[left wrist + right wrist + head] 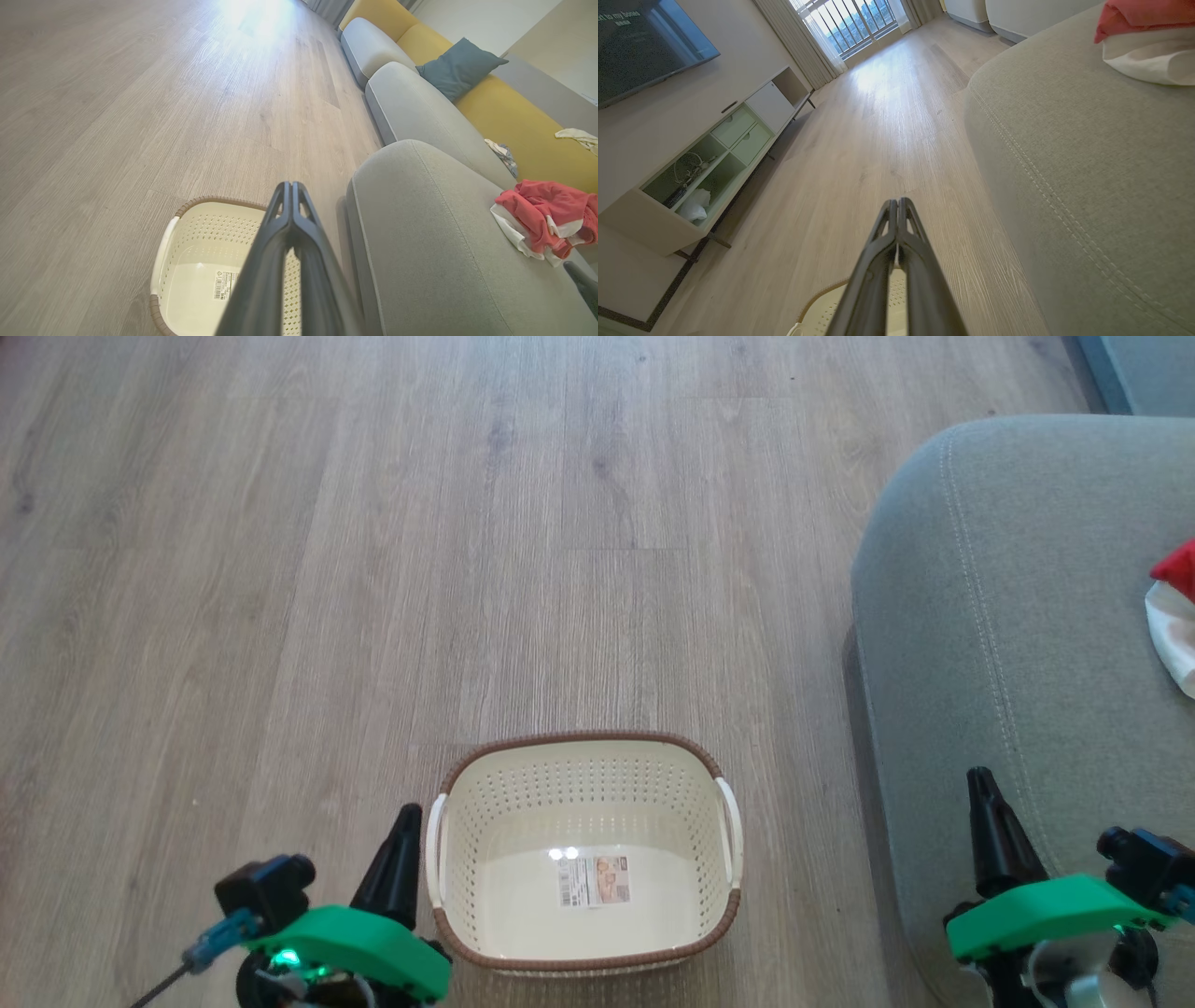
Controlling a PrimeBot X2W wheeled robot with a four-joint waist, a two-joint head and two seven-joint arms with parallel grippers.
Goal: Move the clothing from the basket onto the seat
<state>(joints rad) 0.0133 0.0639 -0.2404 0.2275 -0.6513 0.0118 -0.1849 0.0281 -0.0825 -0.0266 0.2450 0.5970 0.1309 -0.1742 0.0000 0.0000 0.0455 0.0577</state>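
Below, a pale wooden floor [373,569] is spreading out. A grey seat [1008,616] is rising at the right. The cream basket [583,739] is standing on the floor near it, its label sticker [594,881] showing on the bottom. Red and white clothing [546,214] is lying bunched on the seat. Both the left gripper [408,812] and the right gripper [978,777] are hovering, fingers pressed together, clasping nothing.

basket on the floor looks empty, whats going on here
The basket stands empty on the wooden floor. The red and white clothing lies heaped on the grey seat. The left gripper and right gripper are both shut and hold nothing, so the move looks done.
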